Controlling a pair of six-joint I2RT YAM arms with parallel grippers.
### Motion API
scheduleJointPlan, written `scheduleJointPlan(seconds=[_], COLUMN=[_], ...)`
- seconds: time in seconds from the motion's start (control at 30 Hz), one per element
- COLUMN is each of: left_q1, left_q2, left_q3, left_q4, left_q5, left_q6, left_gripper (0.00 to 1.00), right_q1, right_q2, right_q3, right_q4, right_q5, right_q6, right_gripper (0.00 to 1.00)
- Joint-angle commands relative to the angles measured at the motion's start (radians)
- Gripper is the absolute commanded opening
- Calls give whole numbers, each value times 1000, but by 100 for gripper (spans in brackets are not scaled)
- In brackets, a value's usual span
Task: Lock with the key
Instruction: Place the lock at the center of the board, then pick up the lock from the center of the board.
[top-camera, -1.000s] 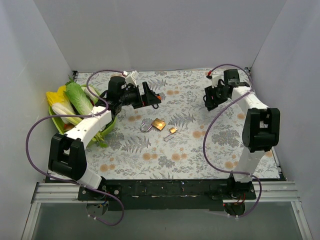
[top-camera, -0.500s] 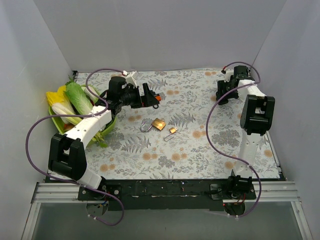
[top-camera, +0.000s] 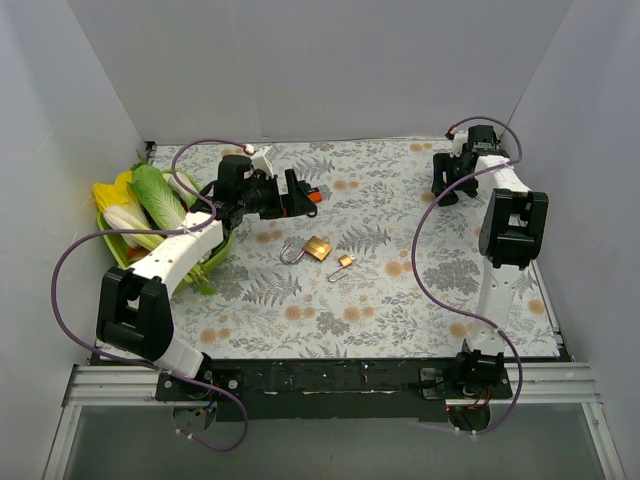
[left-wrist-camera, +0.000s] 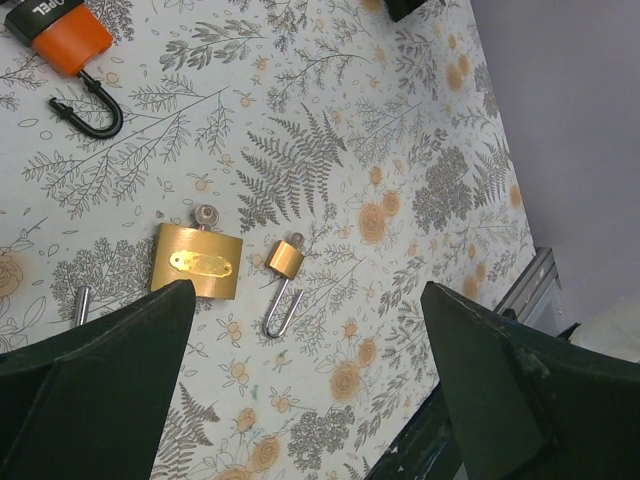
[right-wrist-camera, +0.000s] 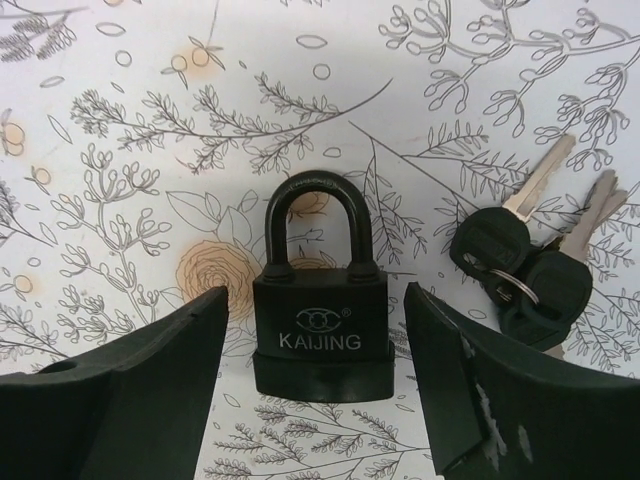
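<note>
We judge this to be the release step, with the black padlock just set down. The right end effector (right-wrist-camera: 315, 295) hangs over the far right corner of the desk (top-camera: 380, 300), its jaws spread wide and empty. The black padlock (right-wrist-camera: 320, 335) lies flat between them. Its shackle looks pushed home, though we cannot be sure it is latched. The keys (right-wrist-camera: 520, 270), a bunch with black heads, lie just beside it, apart from the lock.

The left end effector (left-wrist-camera: 305, 295) is also wide and empty. It hovers above a brass padlock (left-wrist-camera: 197, 262) and a small brass padlock (left-wrist-camera: 285, 262), both with their shackles open.

Next, we think, the right end effector must move toward the middle of the desk and lift the orange padlock.
</note>
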Motion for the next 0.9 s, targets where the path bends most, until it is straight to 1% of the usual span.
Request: scheduleJointPlan(seconds=[0.0, 0.13, 0.3, 0.33, 0.37, 0.43, 0.5, 0.63, 0.67, 0.73, 0.77, 0.87], left_q1=[22, 70, 119, 135, 142, 162, 172, 198, 203, 212, 215, 229], left_q2=[-49, -32, -37, -39, -40, -45, -48, -54, -54, -57, -62, -77], left_q3=[1, 31, 39, 39, 41, 39, 44, 41, 38, 27, 22, 7], left_q4=[-4, -27, -32, -32, -37, -43, -50, -50, -49, -46, -43, -44], left_q5=[9, 39, 49, 52, 52, 52, 51, 46, 45, 46, 45, 42], left_q6=[-44, -59, -75, -76, -75, -70, -63, -59, -59, -61, -61, -61], left_gripper=[98, 98, 98, 98, 98, 98, 98, 98, 98, 98, 98, 98], right_q1=[17, 64, 235, 262, 317, 370, 434, 520, 552, 586, 618, 658], right_q2=[-105, -173, -248, -250, -253, -244, -213, -133, -115, -49, -32, 19], right_q3=[66, 66, -13, -18, -26, -26, 0, 77, 97, 152, 158, 164], right_q4=[40, 44, 100, 115, 127, 144, 162, 173, 179, 176, 181, 215], right_q5=[-34, -63, -89, -91, -88, -80, -68, -46, 2, 44, 79, 125], right_q6=[12, -27, -58, -63, -63, -49, -35, 26, 60, 69, 77, 84], right_gripper=[79, 81, 83, 83, 84, 84, 85, 92, 92, 93, 93, 93])
